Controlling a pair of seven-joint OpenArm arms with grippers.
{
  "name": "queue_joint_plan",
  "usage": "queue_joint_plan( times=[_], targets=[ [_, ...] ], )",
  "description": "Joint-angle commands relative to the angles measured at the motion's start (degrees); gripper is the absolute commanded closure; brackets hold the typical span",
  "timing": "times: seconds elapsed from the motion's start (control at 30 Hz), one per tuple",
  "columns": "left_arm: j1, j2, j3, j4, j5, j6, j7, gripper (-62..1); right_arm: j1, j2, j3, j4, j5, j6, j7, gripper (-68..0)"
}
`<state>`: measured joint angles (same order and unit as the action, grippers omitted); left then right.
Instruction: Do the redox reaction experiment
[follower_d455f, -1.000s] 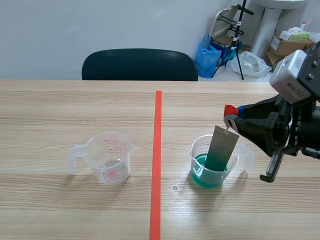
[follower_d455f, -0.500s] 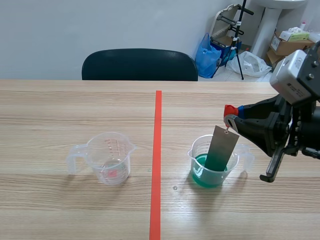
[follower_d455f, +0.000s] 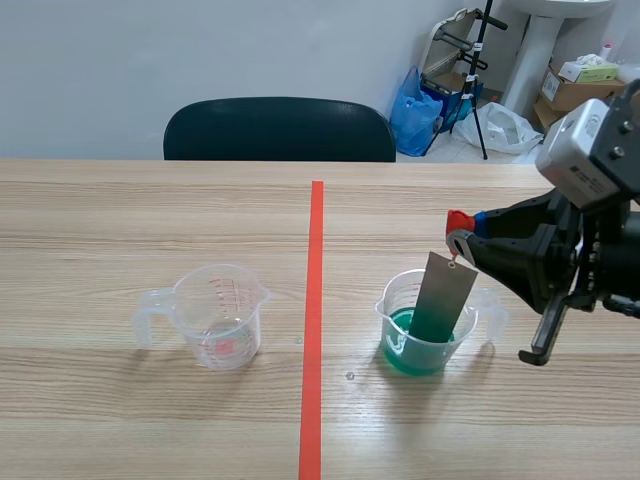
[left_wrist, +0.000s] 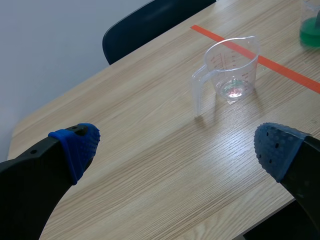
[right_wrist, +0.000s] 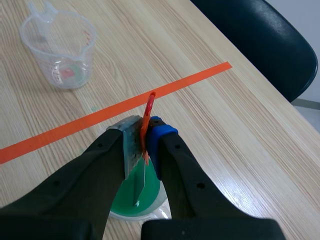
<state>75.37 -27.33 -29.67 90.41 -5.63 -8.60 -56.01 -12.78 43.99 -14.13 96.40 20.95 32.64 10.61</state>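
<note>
Seen from between the arms, the right gripper (follower_d455f: 462, 238) reaches in from the right of the table (follower_d455f: 120, 220), its 2 fingers closed on a small red holder (follower_d455f: 458, 218). From it a grey metal plate (follower_d455f: 445, 295) hangs tilted, its lower end inside the beaker of green liquid (follower_d455f: 405, 345), which stands right of the orange tape line (follower_d455f: 315, 300). Left of the line, well apart, stands a clear measuring cup (follower_d455f: 220, 315) with red markings. A dark chair (follower_d455f: 280, 130) sits at the far edge. From the left wrist, the left gripper (left_wrist: 177, 145) hangs wide open and holds nothing, with the clear measuring cup (left_wrist: 230, 70) ahead of it. From the right wrist, the fingers of the right gripper (right_wrist: 145, 137) pinch the red holder (right_wrist: 148, 117), with the metal plate (right_wrist: 140, 185) under them, down in the beaker of green liquid (right_wrist: 127, 200).
</note>
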Motion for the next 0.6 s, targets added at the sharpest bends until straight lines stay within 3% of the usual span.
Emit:
queue_joint_plan(
  times=[0.0,0.57],
  targets=[
    [0.1,-0.2,-0.6,0.7,-0.8,-0.1,-1.2,-62.3,0.4,1.8,0.7,2.1,2.3,0.0,0.5,-0.6],
    [0.1,-0.2,-0.6,0.7,-0.7,-0.1,-1.1,-62.3,0.0,8.4,1.9,7.7,12.9,0.2,-3.6,-0.6]
  ],
)
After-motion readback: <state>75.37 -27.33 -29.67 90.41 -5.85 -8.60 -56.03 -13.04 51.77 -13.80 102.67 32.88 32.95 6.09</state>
